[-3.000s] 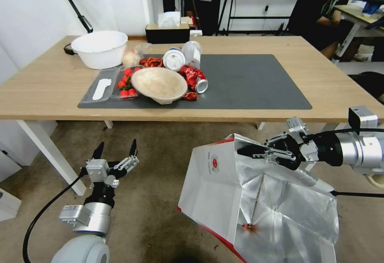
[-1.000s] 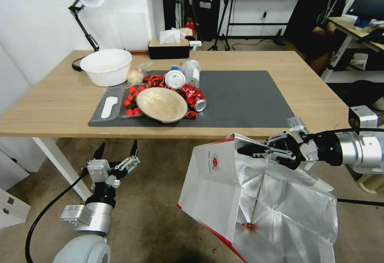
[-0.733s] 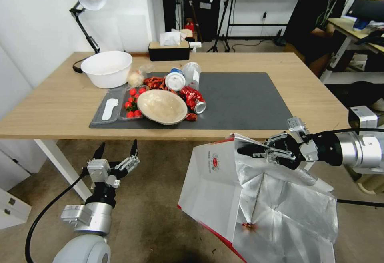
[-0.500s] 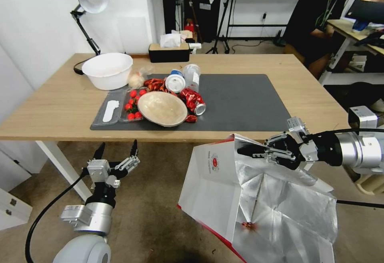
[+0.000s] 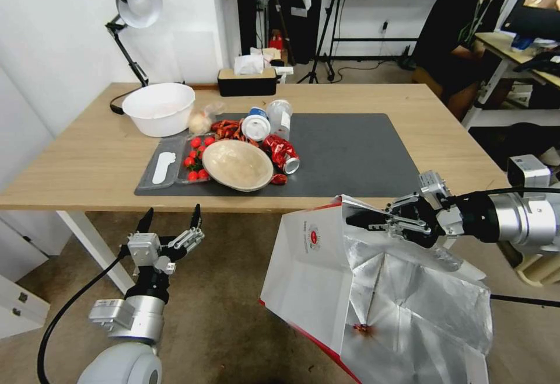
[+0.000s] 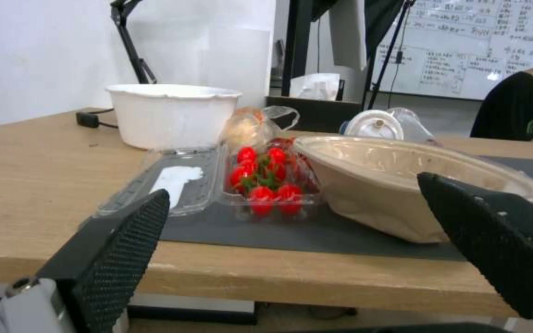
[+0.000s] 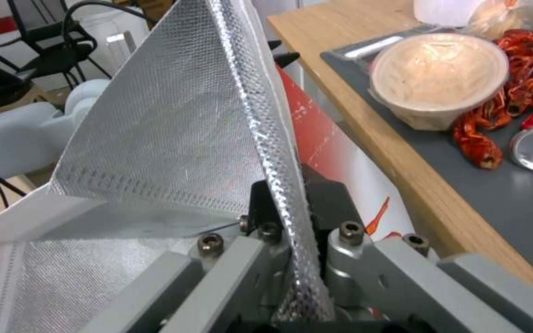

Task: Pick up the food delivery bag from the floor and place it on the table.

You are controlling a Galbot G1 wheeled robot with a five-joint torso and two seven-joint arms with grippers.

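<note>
A light-wood table (image 5: 76, 156) with a dark grey mat (image 5: 356, 150) stands in an office room, its near edge crossing the head view just beyond the robot's arms.

The food delivery bag (image 5: 326, 273) hangs in front of and below that near edge, toward its right half, mouth open and foil lining showing, its upper rim about level with the tabletop. The right gripper (image 5: 357, 219) holds it there, fingers pressed together on the foil rim; the right wrist view shows the foil sheet caught between the jaws of the right gripper (image 7: 288, 217). From this grip the bag's body trails down and toward the robot, so the bare right part of the mat lies up and forward of the bag. My judgement is that the bag's underside has to rise above the table edge before it can go forward.

The left gripper (image 5: 169, 219) waits with fingers spread, in front of the same edge toward its left half, well apart from the bag. Only the right arm has the bag.

On the mat's left half lie a beige bowl (image 5: 237, 164), a tomato punnet (image 5: 195, 153) and a crushed red can (image 5: 282, 153).
</note>
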